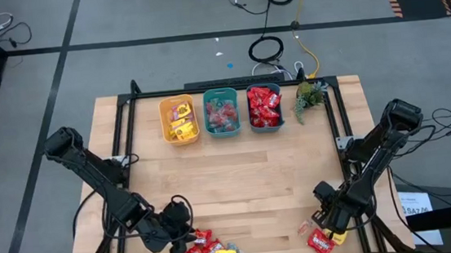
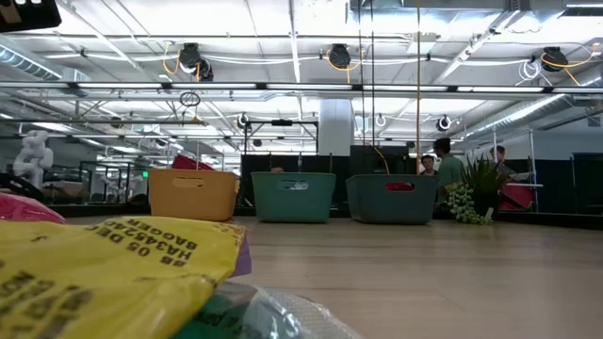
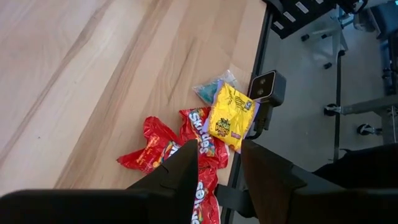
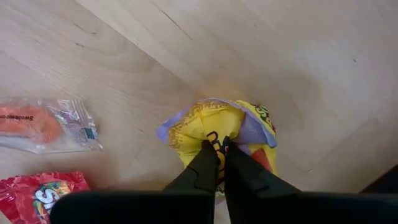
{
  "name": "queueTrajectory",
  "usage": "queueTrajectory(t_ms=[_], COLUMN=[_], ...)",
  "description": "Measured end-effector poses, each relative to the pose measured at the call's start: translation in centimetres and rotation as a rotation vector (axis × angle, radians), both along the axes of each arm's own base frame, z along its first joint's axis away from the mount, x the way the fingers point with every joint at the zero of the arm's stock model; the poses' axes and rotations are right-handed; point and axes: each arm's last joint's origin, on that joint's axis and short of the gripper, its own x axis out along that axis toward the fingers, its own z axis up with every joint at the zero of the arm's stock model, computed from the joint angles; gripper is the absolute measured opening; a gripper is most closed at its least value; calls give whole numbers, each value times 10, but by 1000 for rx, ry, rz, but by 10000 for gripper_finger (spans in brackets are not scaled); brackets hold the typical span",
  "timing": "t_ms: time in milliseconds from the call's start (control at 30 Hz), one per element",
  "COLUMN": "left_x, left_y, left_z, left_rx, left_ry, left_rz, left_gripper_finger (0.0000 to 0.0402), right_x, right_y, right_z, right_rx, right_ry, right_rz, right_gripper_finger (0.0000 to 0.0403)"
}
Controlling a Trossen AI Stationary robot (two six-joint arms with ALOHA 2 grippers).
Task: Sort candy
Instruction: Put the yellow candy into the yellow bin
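The candy lies in two heaps near the table's front edge. At the front left are red packets (image 3: pixel 158 149), a yellow packet (image 3: pixel 231 115) and a clear teal piece (image 3: pixel 208 90). My left gripper (image 3: pixel 219 165) hovers open above the red ones (image 1: pixel 199 247). At the front right my right gripper (image 1: pixel 332 225) points down, shut on a yellow packet (image 4: pixel 214 124). Beside it lie a clear-wrapped orange-pink piece (image 4: pixel 43 124) and a red packet (image 4: pixel 37 196), flat on the wood. My right gripper pinches the yellow packet between its two fingers, at a bunched-up fold near its middle (image 4: pixel 217 138). The fingers come from above, pointing down. The packet is crumpled around the fingertips (image 4: pixel 208 155), and its edges rest on the table.
Three bins stand in a row at the far side: a yellow one (image 1: pixel 179 118), a teal one (image 1: pixel 222 113) and one with red packets (image 1: pixel 264 107). A small green plant (image 1: pixel 309 95) is right of them. The low camera (image 3: pixel 266 87) sits at the front edge. Bare wood lies between bins and heaps.
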Motion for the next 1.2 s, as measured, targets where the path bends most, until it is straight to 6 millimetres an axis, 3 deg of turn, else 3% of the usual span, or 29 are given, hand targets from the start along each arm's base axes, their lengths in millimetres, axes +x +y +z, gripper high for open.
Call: queueTrajectory(t_ms=[300,500,633,800,1000,1200], left_x=[0,3,7,7,-4,-16], left_y=[0,4,16,37,70,103], left_z=[0,1,2,10,26,43], left_rx=[11,52,107,190,301,369], left_ry=[-5,-19,-2,9,48,51], left_rz=[-17,-55,-68,-95,-115,-129], left_gripper_finger=[132,132,132,132,132,132], right_x=[1,6,23,69,149,234], right_y=[1,-15,-33,-67,-120,-173], right_z=[23,67,94,119,146,161], right_rx=[-58,-98,-126,-192,-304,-504], right_ry=[30,-106,-254,-405,-655,-784], right_rz=[19,-26,-35,17,129,244], right_gripper_finger=[0,0,0,0,0,0])
